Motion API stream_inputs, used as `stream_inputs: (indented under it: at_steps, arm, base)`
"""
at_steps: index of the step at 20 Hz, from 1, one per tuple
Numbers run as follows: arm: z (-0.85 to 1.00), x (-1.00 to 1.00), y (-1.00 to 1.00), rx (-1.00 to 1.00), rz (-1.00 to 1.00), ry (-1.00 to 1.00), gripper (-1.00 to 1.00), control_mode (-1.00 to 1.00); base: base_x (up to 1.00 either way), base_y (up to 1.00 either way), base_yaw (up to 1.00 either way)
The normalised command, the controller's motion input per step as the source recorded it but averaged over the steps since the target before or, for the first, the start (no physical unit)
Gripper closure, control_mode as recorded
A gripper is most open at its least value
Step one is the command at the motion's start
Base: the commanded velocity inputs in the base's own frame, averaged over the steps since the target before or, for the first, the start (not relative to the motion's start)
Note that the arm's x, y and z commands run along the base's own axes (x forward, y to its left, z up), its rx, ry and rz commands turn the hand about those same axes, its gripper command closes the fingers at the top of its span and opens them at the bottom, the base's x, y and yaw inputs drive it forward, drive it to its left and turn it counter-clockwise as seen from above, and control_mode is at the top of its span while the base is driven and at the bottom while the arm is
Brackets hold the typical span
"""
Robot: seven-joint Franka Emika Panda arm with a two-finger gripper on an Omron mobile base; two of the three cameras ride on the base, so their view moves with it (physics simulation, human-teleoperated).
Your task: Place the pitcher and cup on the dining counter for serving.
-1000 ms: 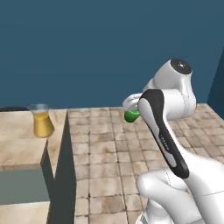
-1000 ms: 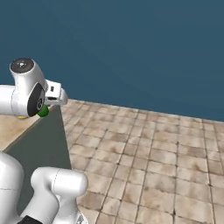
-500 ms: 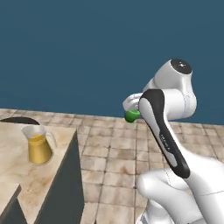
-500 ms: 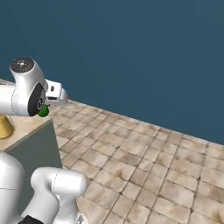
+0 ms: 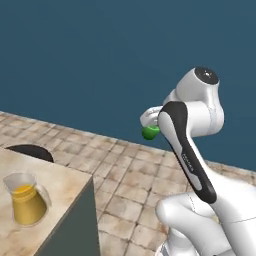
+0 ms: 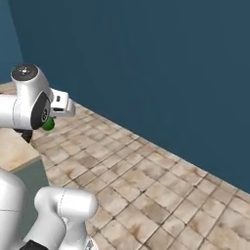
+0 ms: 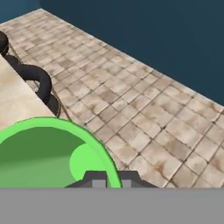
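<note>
1. Left base view: the green cup (image 5: 149, 132) is seen carried high above the tiled floor (image 5: 135, 175), against the dark blue wall (image 5: 100, 60), at the tip of the white arm (image 5: 192, 150). The gripper (image 5: 150, 122) is largely hidden behind the arm's wrist, so its fingers cannot be made out here. The pitcher (image 5: 26, 199), clear glass with yellow-orange liquid, is shown standing upright on the beige dining counter (image 5: 60, 187), near the counter's corner and well apart from the cup. A dark round stool seat (image 5: 29, 151) is visible just beyond the counter's far edge.

2. Right base view: the cup (image 6: 48, 124) is glimpsed as a small green patch just below the white hand, beside the arm's rounded joint. A corner of the dining counter (image 6: 14, 151) is seen below and to the left of the cup, with the tiled floor (image 6: 161, 185) stretching away to the wall.

3. Hand view: the cup (image 7: 48, 153) is pictured from above, its bright rim pinched by the gripper (image 7: 111, 177), whose two dark fingertips are drawn nearly together on it. Beyond the cup, the counter's pale top (image 7: 17, 98) and dark stool seats (image 7: 37, 81) along its edge are shown, with the floor beyond.
</note>
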Motion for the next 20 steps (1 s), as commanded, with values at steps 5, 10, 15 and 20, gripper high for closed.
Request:
stream_inputs:
  at_steps: [5, 10, 15, 20]
  arm:
    - [0.0, 0.0, 0.0, 0.0, 0.0, 0.0, 1.0, 1.0]
    - [0.0, 0.0, 0.0, 0.0, 0.0, 0.0, 1.0, 1.0]
    - [0.0, 0.0, 0.0, 0.0, 0.0, 0.0, 1.0, 1.0]
    - [0.0, 0.0, 0.0, 0.0, 0.0, 0.0, 1.0, 1.0]
  base:
    - [1.0, -0.44, 0.45]
    - [1.0, -0.21, 0.68]
    - [1.0, -0.18, 0.76]
    - [1.0, -0.27, 0.74]
